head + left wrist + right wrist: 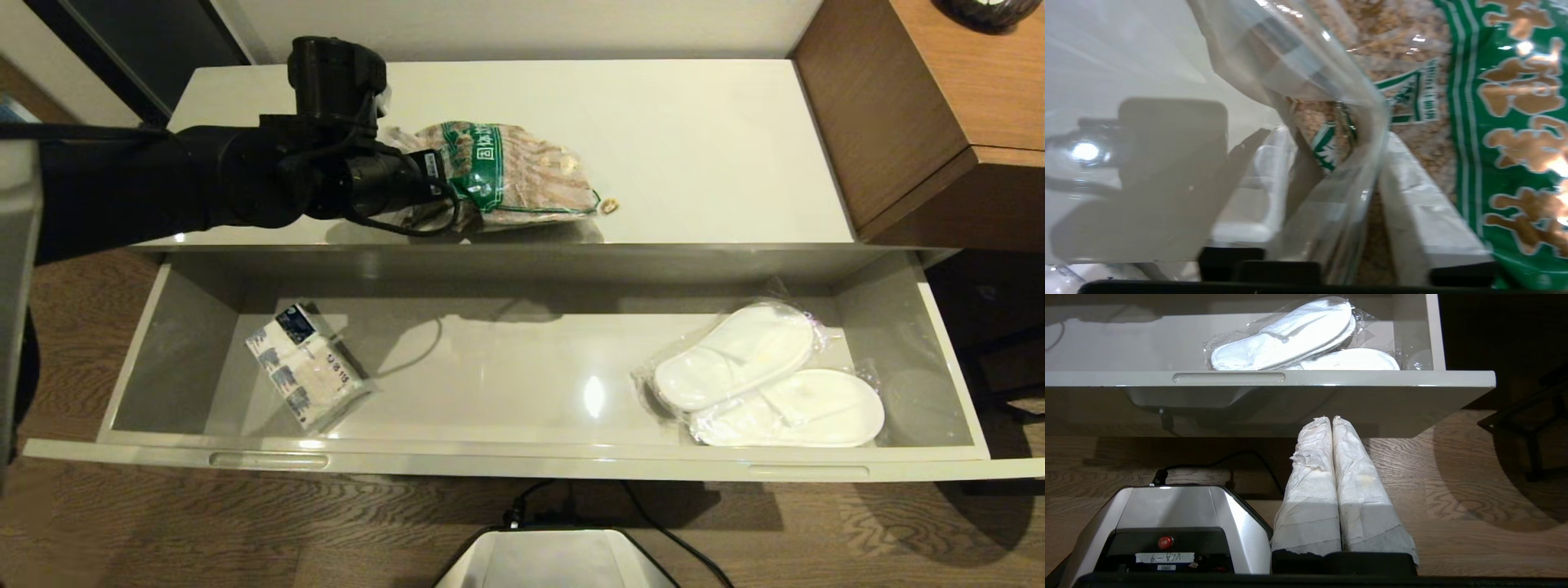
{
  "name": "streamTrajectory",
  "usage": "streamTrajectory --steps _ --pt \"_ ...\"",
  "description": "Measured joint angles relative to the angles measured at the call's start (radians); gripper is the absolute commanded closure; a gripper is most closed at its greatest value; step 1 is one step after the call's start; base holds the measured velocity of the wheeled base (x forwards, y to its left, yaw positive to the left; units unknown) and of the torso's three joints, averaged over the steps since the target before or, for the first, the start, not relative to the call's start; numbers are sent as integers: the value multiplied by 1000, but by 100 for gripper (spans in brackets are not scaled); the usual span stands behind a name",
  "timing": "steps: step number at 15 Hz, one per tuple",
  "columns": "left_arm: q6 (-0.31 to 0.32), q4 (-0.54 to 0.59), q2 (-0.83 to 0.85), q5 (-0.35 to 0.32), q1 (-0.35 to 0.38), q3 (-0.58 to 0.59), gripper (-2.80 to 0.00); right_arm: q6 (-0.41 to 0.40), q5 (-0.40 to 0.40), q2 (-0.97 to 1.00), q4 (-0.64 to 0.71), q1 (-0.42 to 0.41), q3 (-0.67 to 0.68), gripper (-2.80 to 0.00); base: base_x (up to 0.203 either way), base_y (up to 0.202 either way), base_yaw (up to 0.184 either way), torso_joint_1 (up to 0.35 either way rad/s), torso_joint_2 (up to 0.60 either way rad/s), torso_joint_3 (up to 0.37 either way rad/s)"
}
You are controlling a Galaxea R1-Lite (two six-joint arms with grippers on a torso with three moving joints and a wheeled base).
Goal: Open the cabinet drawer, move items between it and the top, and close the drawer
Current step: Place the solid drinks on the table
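Note:
The cabinet drawer point(522, 461) stands pulled out wide below the top point(694, 139). On the cream-white top lies one of the items, a clear bag of brown lumps with a green band point(522, 175). My left gripper point(453, 196) sits at the bag's near left end. In the left wrist view its white-wrapped fingers point(1425, 204) stand apart, so the left gripper point(1337, 139) is open, with the bag's point(1506, 102) crumpled clear end loose between them. My right gripper point(1332, 418) is shut and empty, parked low in front of the drawer's rim point(1331, 377).
Inside the drawer, a white packet with a blue label point(306, 367) lies at the left and bagged white slippers point(767, 376) at the right. A small loose bit point(608, 206) rests beside the bag. A brown wooden cabinet point(922, 106) adjoins the top's right side. My base point(555, 559) stands close below.

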Motion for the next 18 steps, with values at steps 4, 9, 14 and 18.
streamTrajectory --steps 4,9,14,18 --pt "-4 4 -32 2 -3 2 -280 -1 0 0 0 0 0 0 0 0 0 0 0 0" --pt "-3 2 -119 20 -2 -1 -280 -1 0 0 0 0 0 0 0 0 0 0 0 0" --pt "2 3 -205 21 -1 0 -280 -1 0 0 0 0 0 0 0 0 0 0 0 0" --pt "2 44 -300 17 -9 25 -280 0 0 0 0 0 0 0 0 0 0 0 0 0"
